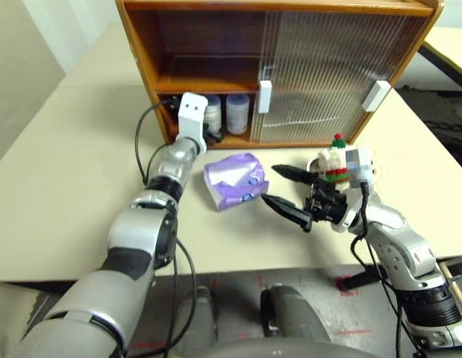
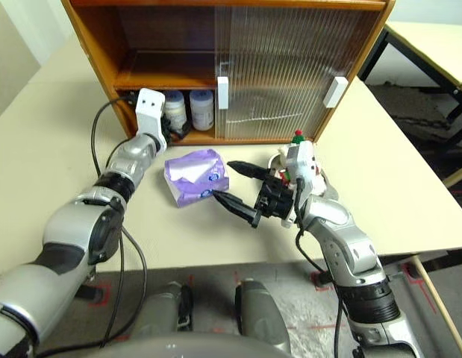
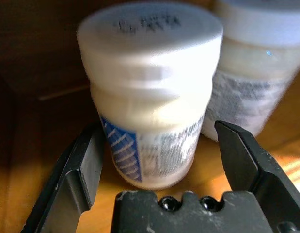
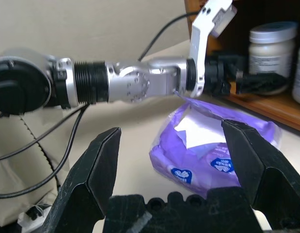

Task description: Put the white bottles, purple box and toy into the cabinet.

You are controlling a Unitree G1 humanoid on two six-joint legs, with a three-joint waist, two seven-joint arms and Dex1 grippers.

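Observation:
Two white bottles (image 1: 213, 113) (image 1: 237, 112) stand side by side on the bottom floor of the cabinet (image 1: 139, 46), in its uncovered left half. My left gripper (image 3: 158, 130) reaches in, open, with a finger on each side of the left bottle (image 3: 150, 97); the other bottle (image 3: 256, 82) stands just beyond. The purple box (image 1: 234, 181) lies on the table in front of the cabinet. My right gripper (image 1: 270, 185) hovers open just right of it, pointing at it. The toy (image 1: 336, 160) sits behind my right wrist.
The ribbed sliding doors (image 1: 328, 74) cover the cabinet's right half. An inner shelf (image 1: 204, 82) runs above the bottles. The cream table (image 1: 66, 186) spreads wide to the left of my left arm. Another table's edge (image 1: 447, 45) shows at far right.

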